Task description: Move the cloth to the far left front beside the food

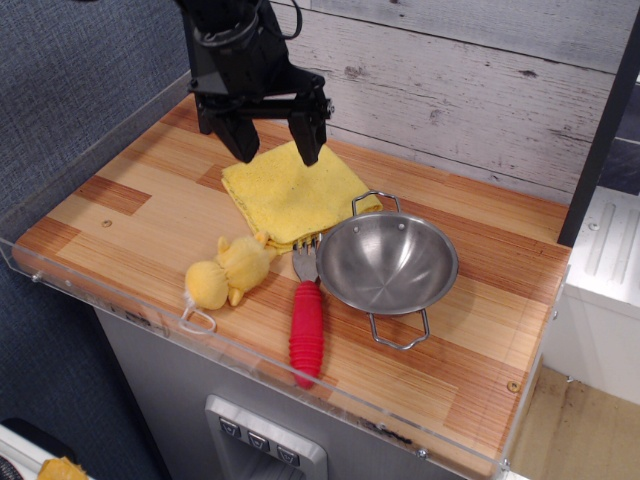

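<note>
Fork [306, 262] tines — partly (not wholly) behind the bowl [387, 264] rim
</note>
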Tool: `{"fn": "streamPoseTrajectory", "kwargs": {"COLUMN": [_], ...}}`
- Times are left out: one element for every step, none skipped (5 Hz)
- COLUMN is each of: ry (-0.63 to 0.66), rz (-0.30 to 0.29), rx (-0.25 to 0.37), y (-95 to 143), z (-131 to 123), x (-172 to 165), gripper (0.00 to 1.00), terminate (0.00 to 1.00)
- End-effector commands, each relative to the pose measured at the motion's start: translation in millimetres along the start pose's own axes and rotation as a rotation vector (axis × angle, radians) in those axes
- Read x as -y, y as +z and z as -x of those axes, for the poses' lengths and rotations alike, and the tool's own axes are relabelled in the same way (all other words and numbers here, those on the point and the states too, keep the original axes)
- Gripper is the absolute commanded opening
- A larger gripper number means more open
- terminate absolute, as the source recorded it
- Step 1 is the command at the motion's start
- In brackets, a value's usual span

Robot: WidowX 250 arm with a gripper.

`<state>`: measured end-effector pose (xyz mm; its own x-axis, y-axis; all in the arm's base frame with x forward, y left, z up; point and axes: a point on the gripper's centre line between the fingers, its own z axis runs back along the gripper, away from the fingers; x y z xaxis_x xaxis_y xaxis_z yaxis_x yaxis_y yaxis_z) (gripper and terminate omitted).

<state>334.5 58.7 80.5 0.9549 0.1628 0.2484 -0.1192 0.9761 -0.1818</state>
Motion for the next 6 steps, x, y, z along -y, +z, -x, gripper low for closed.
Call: {"fn": "streamPoseTrajectory", "kwargs": {"ry": [-0.025, -0.030, -0.029, -0.042, -0.045, -0.004], "rz": [-0.051, -0.066, -0.076, -0.089, -0.097, -0.103], "rx": [0.003, -0.028, -0.048, -0.068, -0.070, -0.012], "y": [-6.8, -24.6, -36.0, -49.0, -62.7, -72.3], "z": [-26.3, -26.2, -24.2, -18.0, -11.7, -8.7], "x": [-4.3, -7.1, -6.8, -4.2, -4.3, -7.7], "gripper": [1.00, 1.00, 1.00, 1.00, 1.00, 1.00], "terminate": [0.00, 0.00, 0.00, 0.00, 0.00, 0.00]}}
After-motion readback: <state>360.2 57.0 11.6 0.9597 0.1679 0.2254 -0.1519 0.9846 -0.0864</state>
